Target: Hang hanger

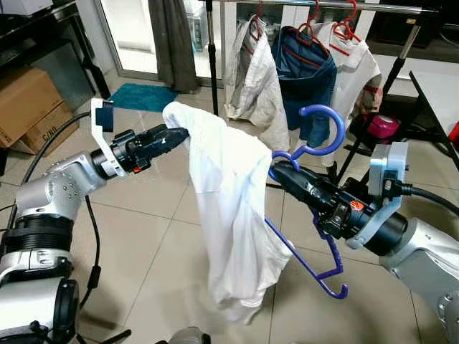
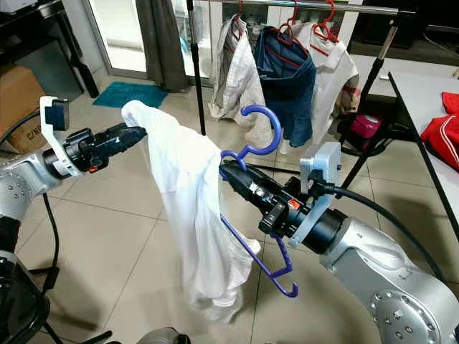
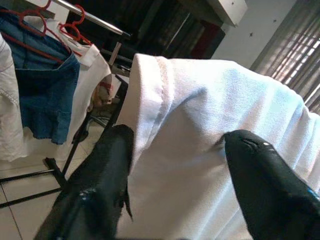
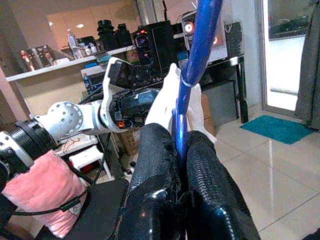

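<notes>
A blue plastic hanger [image 1: 324, 130] is held out in front of me, hook upward. My right gripper [image 1: 281, 170] is shut on its neck just below the hook; the right wrist view shows both fingers [image 4: 155, 150] clamped on the blue stem [image 4: 192, 75]. A white shirt [image 1: 222, 208] droops over one arm of the hanger, while the other arm [image 1: 315, 269] sticks out bare, low on the right. My left gripper [image 1: 174, 134] is at the shirt's top left corner. Its fingers [image 3: 100, 185] stand spread with white cloth [image 3: 200, 125] stretched between them.
A clothes rail [image 1: 323, 8] runs across the back, carrying a pale garment [image 1: 251, 79], blue jeans [image 1: 305, 72] and a white top [image 1: 358, 64] on red hangers. Cardboard boxes [image 1: 25, 104] stand at the left, a teal mat [image 1: 143, 95] lies behind, and a table edge [image 2: 423, 143] runs along the right.
</notes>
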`<state>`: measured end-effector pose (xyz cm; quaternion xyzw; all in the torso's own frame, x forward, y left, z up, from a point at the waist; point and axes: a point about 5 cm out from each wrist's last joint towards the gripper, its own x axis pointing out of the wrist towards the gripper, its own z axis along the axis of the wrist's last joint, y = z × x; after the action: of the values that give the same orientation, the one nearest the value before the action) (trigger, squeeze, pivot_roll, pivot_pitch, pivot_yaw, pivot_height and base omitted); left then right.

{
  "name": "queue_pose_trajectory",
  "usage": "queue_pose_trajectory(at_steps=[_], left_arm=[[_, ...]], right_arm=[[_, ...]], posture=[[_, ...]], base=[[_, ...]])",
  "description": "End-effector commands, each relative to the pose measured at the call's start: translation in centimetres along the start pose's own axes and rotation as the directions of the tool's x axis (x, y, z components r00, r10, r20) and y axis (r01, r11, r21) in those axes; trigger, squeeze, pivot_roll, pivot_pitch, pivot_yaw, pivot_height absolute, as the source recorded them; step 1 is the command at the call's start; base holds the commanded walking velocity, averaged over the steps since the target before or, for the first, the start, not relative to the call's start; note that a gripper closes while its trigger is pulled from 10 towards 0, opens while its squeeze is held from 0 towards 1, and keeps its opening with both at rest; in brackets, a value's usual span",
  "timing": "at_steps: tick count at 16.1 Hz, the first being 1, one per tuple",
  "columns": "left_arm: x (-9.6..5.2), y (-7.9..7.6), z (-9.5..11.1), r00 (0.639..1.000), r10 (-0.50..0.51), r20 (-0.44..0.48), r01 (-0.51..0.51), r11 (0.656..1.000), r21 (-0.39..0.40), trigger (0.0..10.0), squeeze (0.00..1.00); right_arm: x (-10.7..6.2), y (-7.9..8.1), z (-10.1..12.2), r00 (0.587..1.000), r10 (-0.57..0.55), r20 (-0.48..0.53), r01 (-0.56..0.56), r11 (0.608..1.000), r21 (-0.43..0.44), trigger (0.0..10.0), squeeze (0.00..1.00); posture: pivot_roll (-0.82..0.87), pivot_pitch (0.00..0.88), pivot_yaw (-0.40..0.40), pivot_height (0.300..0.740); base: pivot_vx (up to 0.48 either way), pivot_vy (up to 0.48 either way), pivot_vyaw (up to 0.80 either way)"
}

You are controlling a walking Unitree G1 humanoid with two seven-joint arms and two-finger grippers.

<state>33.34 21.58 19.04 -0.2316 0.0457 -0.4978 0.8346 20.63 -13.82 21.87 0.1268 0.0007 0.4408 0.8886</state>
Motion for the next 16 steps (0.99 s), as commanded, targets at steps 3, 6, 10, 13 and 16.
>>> queue_pose_trajectory(at_steps=[3,6,10,13,16], left_arm=[[-0.48,-0.05,0.03,1.0,0.0,-0.011,0.0,1.0,0.0,0.0,0.0],[-0.59,-0.01,-0.05,1.0,0.003,-0.006,-0.004,1.0,-0.013,0.0,0.0],[-0.73,0.24,0.0,0.999,0.029,0.017,-0.029,0.999,-0.023,0.0,0.0],[-0.81,0.41,0.03,0.998,0.049,0.035,-0.048,0.999,-0.021,0.0,0.0],[-0.98,0.79,0.33,0.993,0.096,0.069,-0.095,0.995,-0.015,0.0,0.0]], right_arm=[[-0.13,0.24,0.65,1.0,0.02,0.024,-0.019,1.0,-0.02,1.0,0.0],[-0.13,0.15,0.68,1.0,0.018,0.025,-0.017,1.0,-0.019,0.4,0.0],[-0.13,0.04,0.73,0.999,0.013,0.029,-0.013,1.0,-0.019,0.0,0.0],[-0.11,-0.09,0.78,0.999,0.002,0.037,-0.001,1.0,-0.015,0.0,0.0],[-0.04,-0.18,0.77,0.999,-0.001,0.038,0.002,1.0,-0.014,0.0,0.0]], posture=[[0.0,0.0,0.045,0.74],[0.0,0.0,0.044,0.74],[0.0,0.0,0.042,0.74],[0.0,0.0,0.041,0.74],[0.0,0.0,0.04,0.74]], base=[[0.0,0.0,0.0],[0.0,0.0,0.0],[0.0,0.0,0.0],[0.0,0.0,0.0],[0.0,0.0,0.0]])
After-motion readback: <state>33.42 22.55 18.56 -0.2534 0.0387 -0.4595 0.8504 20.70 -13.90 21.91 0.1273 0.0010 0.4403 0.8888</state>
